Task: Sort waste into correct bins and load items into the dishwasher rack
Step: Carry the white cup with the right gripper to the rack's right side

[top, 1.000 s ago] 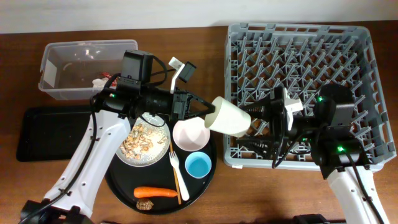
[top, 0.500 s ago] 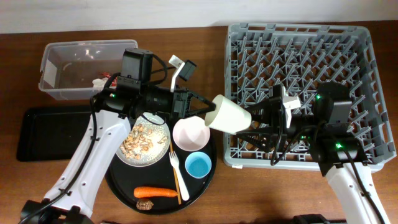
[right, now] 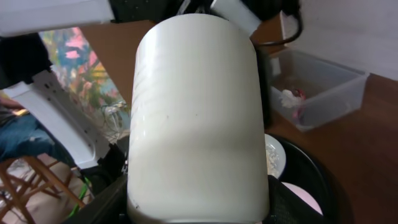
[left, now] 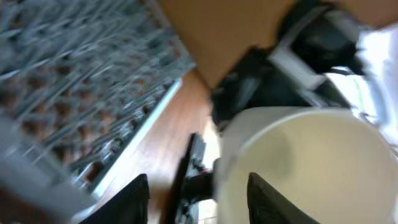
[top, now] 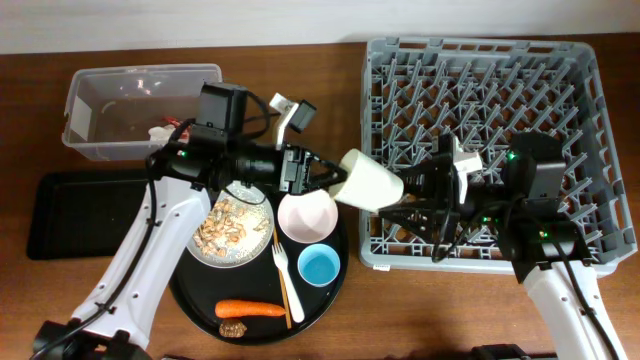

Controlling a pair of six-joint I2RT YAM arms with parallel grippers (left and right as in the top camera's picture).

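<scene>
A white cup (top: 370,183) hangs on its side between the round tray and the dishwasher rack (top: 500,70). My right gripper (top: 408,196) is shut on its base end; in the right wrist view the white cup (right: 196,112) fills the span between both fingers. My left gripper (top: 326,178) is at the cup's mouth with its jaws apart. In the left wrist view the cup (left: 311,162) has its rim between the spread fingers (left: 134,199), and neither pad presses it. A plate of food scraps (top: 232,228), bowl (top: 306,214), blue cup (top: 319,266), fork (top: 283,275), carrot (top: 250,309) and brown lump (top: 231,328) lie on the tray.
The round black tray (top: 195,295) sits at front centre. A clear tub (top: 100,100) at back left holds a red wrapper and white scrap (top: 160,131). A shallow black tray (top: 60,215) lies in front of the tub. The rack fills the right side.
My left jaws have come open off the cup's rim, and my right jaws have closed onto its base. The cup has barely moved.
</scene>
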